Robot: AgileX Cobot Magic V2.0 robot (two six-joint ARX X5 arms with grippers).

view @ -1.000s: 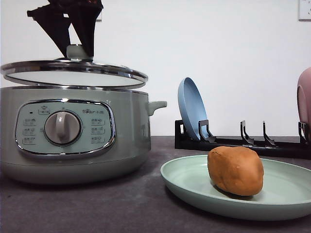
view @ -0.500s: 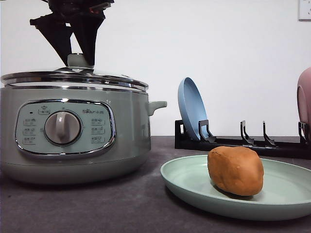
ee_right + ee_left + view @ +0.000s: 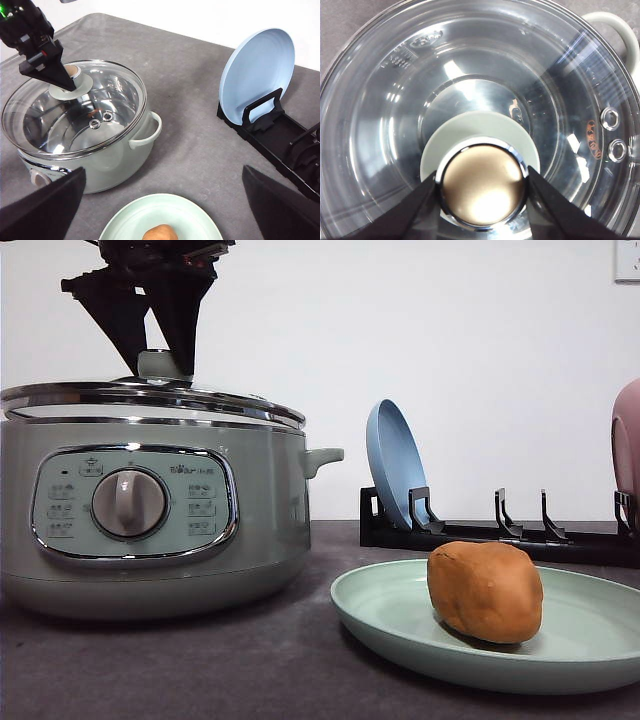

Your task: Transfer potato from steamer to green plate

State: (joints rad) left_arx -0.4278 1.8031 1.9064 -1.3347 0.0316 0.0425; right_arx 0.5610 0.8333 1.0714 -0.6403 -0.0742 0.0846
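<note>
Front view: my left gripper pinches the lid knob to seat the lid on the steamer, potato already on the green plate; left wrist confirms that clamp; right wrist shows the right gripper spread wide (idle, I judge).

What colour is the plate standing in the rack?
Pale blue plate, standing in the black rack; clearest in the right wrist view.

steamer panel: small brand mark right of dial, too small to read | button icons: illegible | lid glass: embossed marks and an orange stamp, unreadable | elsewhere: no legible text
</note>
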